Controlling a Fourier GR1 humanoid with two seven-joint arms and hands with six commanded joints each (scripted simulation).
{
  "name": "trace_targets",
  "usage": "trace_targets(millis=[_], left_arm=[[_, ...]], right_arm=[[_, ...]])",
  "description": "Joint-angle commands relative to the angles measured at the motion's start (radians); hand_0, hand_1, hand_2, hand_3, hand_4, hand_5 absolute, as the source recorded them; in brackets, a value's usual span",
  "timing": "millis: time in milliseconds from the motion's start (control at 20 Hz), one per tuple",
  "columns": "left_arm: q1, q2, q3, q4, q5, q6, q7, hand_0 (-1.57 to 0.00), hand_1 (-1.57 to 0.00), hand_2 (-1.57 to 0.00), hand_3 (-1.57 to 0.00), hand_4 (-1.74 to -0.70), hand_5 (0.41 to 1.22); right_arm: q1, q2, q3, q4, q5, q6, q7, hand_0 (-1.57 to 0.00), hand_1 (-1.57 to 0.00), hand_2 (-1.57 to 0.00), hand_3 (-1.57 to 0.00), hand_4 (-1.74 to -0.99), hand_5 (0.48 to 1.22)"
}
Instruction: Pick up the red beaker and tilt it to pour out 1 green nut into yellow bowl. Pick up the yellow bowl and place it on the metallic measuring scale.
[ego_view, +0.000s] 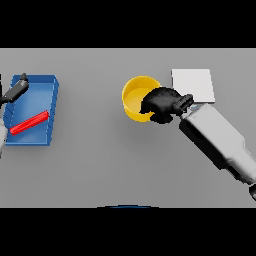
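The right hand (162, 104), right of the frame's centre, covers the right-hand rim and part of the inside of the yellow bowl (135, 96), so whether a green nut lies in the bowl cannot be told, nor how firmly the curled fingers grip the rim. The same hand and its forearm hide the lower left corner of the pale square scale (194, 84) in the upper right. The right arm is cut off by the frame's right edge. At the far left the left hand (15, 91) is partly cut by the frame's edge, its fingers too small to read, and it overlaps the upper left corner of the blue tray (50, 100). The red beaker (30, 122) in the tray shows as a thin slanted strip; its opening and contents cannot be made out.
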Motion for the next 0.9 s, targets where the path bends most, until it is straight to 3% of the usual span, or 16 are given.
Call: trace_targets(millis=[0, 150, 250, 400, 650, 850], left_arm=[[-0.002, -0.004, -0.002, 0.002, -0.004, 0.005, 0.002, 0.00, 0.00, 0.00, 0.00, -0.74, 0.697], [0.000, -0.003, 0.005, 0.002, 0.005, 0.004, -0.008, 0.00, 0.00, 0.00, 0.00, -0.75, 0.697], [0.004, 0.003, 0.001, -0.006, 0.002, -0.007, 0.009, 0.00, 0.00, 0.00, 0.00, -0.74, 0.702], [0.000, 0.000, 0.000, 0.001, -0.001, -0.003, 0.008, 0.00, 0.00, 0.00, 0.00, -0.74, 0.710], [0.023, 0.004, 0.002, -0.019, 0.003, -0.008, 0.005, 0.00, 0.00, 0.00, 0.00, -0.74, 0.703], [0.009, 0.007, 0.003, -0.024, 0.003, -0.015, 0.018, 0.00, 0.00, 0.00, 0.00, -0.73, 0.691]], right_arm=[[0.002, -0.011, -0.009, -0.004, -0.001, -0.005, -0.005, -1.57, -1.57, -1.44, -1.26, -1.739, 1.220], [-0.011, -0.043, -0.047, 0.015, -0.011, -0.017, -0.027, -1.57, -1.57, -1.44, -1.38, -1.740, 1.220], [-0.019, -0.060, -0.073, 0.047, -0.013, -0.023, -0.016, -1.57, -1.57, -1.47, -1.31, -1.740, 1.220], [-0.029, -0.106, -0.112, 0.074, -0.017, -0.066, -0.046, -1.57, -1.57, -1.50, -1.24, -1.741, 1.221], [-0.066, -0.150, -0.163, 0.231, 0.007, -0.163, -0.088, -1.57, -1.57, -1.53, -1.19, -1.741, 1.221], [-0.095, -0.143, -0.194, 0.363, 0.022, -0.238, -0.110, -1.57, -1.57, -1.51, -1.18, -1.741, 1.221]])
